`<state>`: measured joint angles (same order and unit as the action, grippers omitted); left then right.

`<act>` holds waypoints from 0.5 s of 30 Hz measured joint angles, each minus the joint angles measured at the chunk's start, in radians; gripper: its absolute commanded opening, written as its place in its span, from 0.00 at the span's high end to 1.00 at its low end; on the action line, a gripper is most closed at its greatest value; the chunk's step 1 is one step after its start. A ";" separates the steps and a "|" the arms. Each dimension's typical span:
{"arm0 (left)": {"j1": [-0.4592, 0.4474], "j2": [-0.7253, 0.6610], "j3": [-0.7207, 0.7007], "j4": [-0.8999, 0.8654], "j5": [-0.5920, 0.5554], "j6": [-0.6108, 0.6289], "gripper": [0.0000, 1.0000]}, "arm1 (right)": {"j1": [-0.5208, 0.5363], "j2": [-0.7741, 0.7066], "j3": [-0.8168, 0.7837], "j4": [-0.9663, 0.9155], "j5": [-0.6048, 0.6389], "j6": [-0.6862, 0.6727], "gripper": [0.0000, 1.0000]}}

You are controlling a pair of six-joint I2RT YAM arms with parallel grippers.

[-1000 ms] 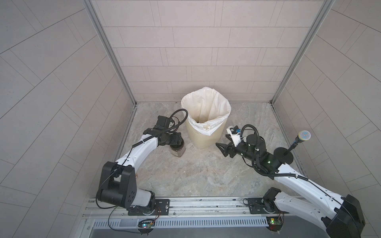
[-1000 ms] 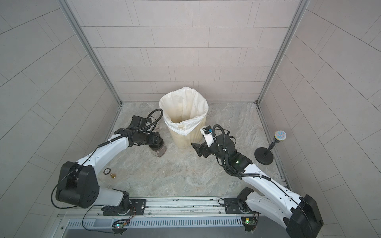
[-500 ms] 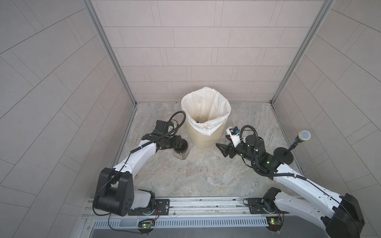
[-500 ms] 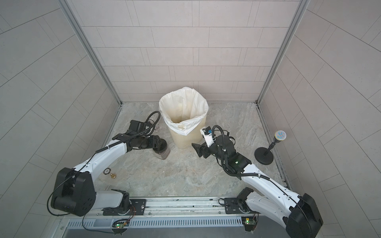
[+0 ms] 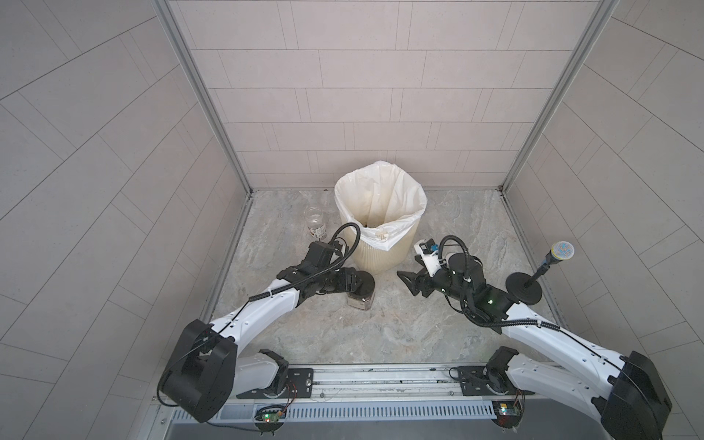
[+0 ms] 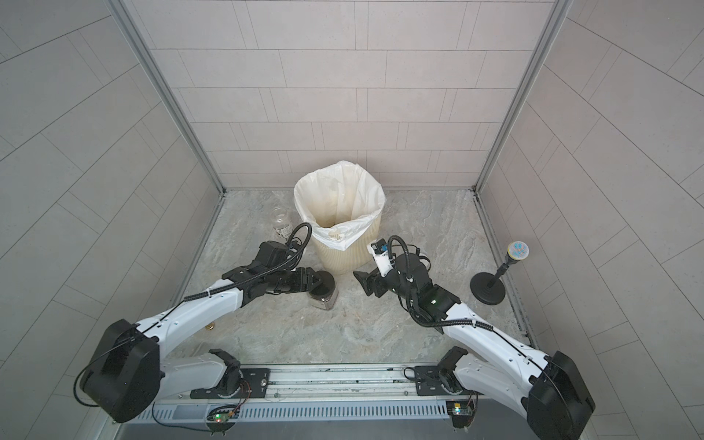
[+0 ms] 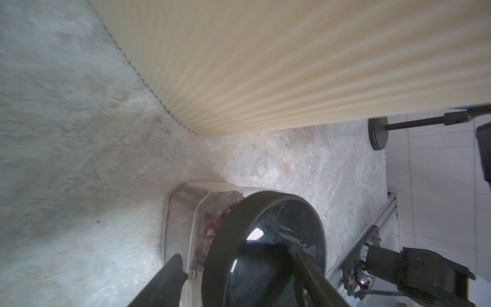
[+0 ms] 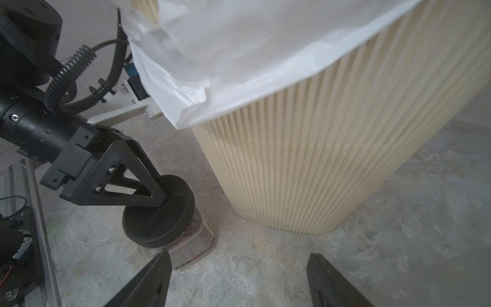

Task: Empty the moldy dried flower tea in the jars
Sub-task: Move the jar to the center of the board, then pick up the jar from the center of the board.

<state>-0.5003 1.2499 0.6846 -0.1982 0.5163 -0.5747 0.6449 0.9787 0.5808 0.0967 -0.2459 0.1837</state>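
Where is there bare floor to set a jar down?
Bare: the wide floor between the lidded jar and the front rail, and the back right corner behind the stand. Crowded: around the bin, with the left gripper on that jar, the right gripper and a clear jar.

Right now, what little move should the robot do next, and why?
Probably ease the open right gripper around the squat jar, below its lid. The left gripper grips the black lid, the tea is inside, and nothing steadies the jar for twisting.

Under the left pincer (image 5: pixel 357 284), the black lid (image 5: pixel 365 282) hid most of the squat jar (image 5: pixel 360 303). Behind the right pincer (image 6: pixel 362 282), its wrist covered most of a clear jar (image 6: pixel 407 234).
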 measured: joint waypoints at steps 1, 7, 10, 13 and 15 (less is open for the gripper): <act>-0.008 0.000 -0.016 0.030 0.022 -0.025 0.33 | 0.010 0.005 0.000 0.005 -0.005 0.000 0.13; -0.005 -0.032 -0.041 0.050 0.054 -0.092 0.29 | 0.082 0.045 0.000 0.012 -0.037 -0.011 0.09; 0.032 -0.098 -0.040 -0.006 0.000 -0.093 0.26 | 0.109 0.087 0.005 0.005 -0.053 -0.020 0.07; 0.089 -0.169 -0.042 -0.066 -0.089 -0.105 0.26 | 0.148 0.144 0.027 -0.009 -0.048 -0.030 0.05; 0.130 -0.213 -0.052 -0.079 -0.124 -0.108 0.26 | 0.182 0.180 0.052 -0.018 -0.037 -0.039 0.04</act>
<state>-0.3702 1.0370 0.6327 -0.2768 0.3920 -0.6827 0.8272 1.1591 0.6327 0.0792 -0.2825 0.1444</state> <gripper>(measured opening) 0.738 0.950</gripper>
